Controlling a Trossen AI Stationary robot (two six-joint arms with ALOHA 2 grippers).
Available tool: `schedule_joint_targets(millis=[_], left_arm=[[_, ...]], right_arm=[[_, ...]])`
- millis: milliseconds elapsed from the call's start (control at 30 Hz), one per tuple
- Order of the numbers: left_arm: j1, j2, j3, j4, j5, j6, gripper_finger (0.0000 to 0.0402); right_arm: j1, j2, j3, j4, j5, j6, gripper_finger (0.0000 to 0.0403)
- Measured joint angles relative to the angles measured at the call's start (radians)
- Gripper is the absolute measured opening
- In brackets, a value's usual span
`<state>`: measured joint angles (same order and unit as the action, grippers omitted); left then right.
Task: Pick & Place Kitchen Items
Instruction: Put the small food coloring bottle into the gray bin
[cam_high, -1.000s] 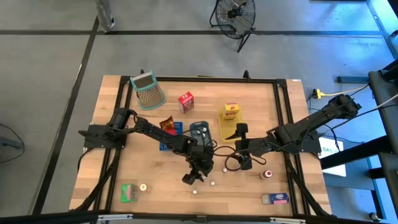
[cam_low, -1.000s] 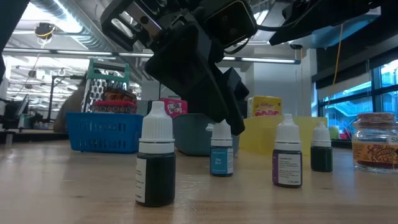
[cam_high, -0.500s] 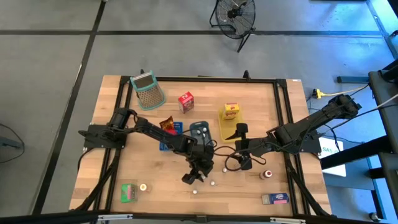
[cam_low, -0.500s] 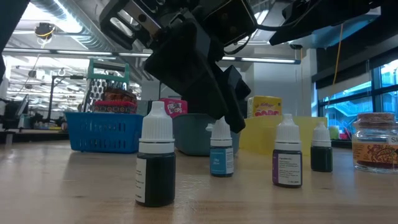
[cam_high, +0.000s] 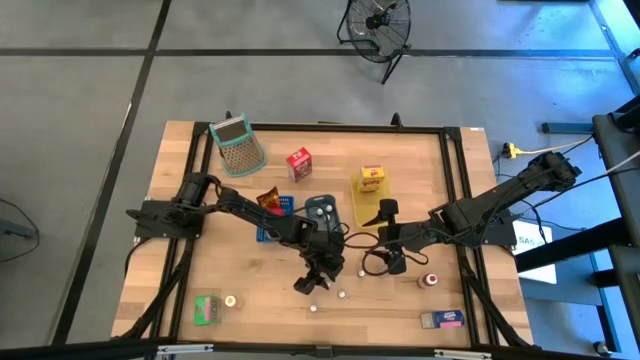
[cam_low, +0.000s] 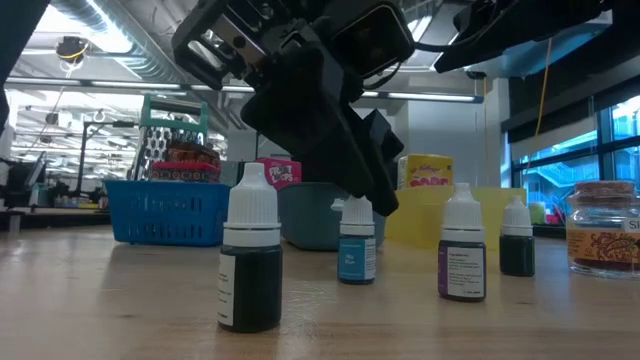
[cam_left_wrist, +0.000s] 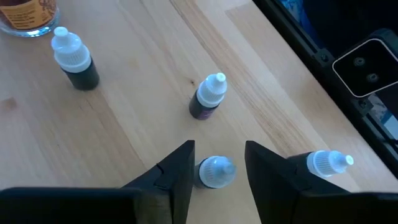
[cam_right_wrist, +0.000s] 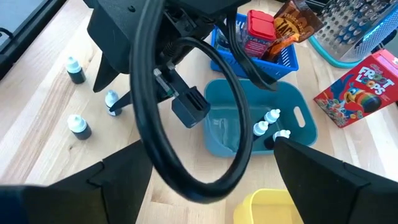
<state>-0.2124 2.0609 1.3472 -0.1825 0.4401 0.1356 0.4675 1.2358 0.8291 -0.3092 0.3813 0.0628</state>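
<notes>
While the wooden table (cam_high: 200, 200) carries most of the clutter, you have the left arm stretched to its middle front, with the left gripper (cam_left_wrist: 216, 163) lowered over a small white-capped dropper bottle (cam_left_wrist: 215, 172); its fingers stand part open on either side of the cap and, as far as the wrist view shows, are not yet clamped on it. The right gripper (cam_high: 390, 262) waits just beside, to the right of the grey-blue tray (cam_right_wrist: 231, 118), fingers spread wide and holding nothing. That tray already holds a few bottles (cam_right_wrist: 267, 122), so it is likely the destination. The blue basket (cam_right_wrist: 283, 57) to its left holds a red tin (cam_right_wrist: 258, 28) and a brown packet (cam_right_wrist: 293, 18); the Froot Loops carton (cam_right_wrist: 357, 81) stands on the table farther back. Three more bottles stand near the target: a purple one (cam_left_wrist: 208, 99), a dark one (cam_left_wrist: 73, 55) and one by the table edge (cam_left_wrist: 323, 165). Risks, in my judgement: the bottle is tall and narrow, so closing off-centre could tip it or squirt it out; a grip on the tapered cap alone may slip during the lift; and the two arms sit close, so a swing toward the tray could foul the right arm's looping cable (cam_right_wrist: 186, 124).
</notes>
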Motion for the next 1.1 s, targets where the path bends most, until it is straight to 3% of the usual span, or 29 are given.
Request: schedule_joint_targets(millis=[267,533,1100], left_arm=[[-0.003,0.001,-0.002,0.004,-0.012,0.001,0.0136],[-0.002,0.002,-0.064,0.110,0.004,-0.001,0.0136],[-0.001,0.002,-0.067,0.112,0.009,0.007,0.0136]], right_arm=[[0.000,0.000,0.000,0.000,0.000,0.000,0.0332],[0.000,0.000,0.000,0.007,0.000,0.000,0.0332],[0.000,0.000,0.000,0.039,0.000,-0.026,0.0332]])
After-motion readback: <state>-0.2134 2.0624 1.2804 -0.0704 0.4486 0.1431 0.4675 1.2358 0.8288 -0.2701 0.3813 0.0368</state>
